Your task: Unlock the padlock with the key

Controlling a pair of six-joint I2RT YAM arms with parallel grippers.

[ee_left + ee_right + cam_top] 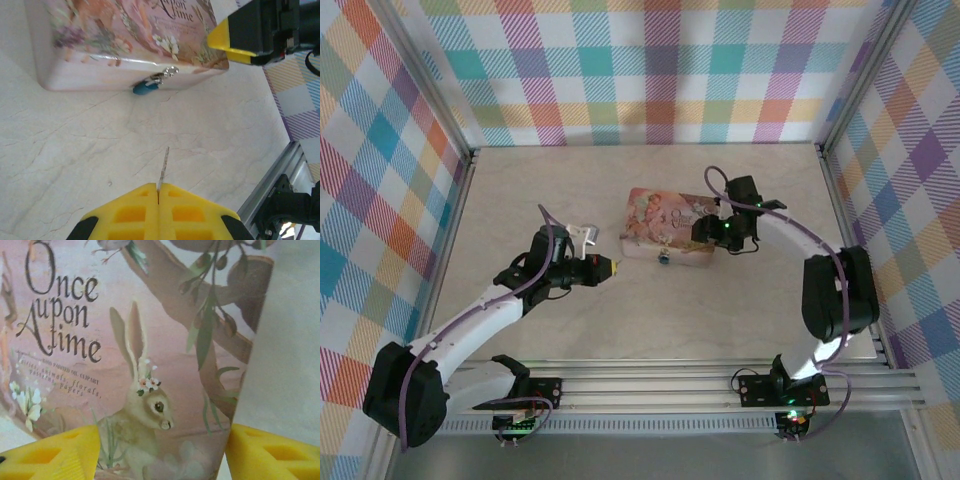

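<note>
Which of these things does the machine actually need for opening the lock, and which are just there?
Needed: padlock, hanging at the front of the tin; key, pinched in the shut left gripper; right gripper, open over the tin.
Just there: table; checked walls.

tin [655,220]: pink, illustrated, lying flat | table [620,320]: pale marbled | walls [650,70]: pastel plaid

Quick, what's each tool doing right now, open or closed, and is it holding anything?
Left tool: closed, holding the key.
Right tool: open, spread over a corner of the pink tin; no grip can be seen.
</note>
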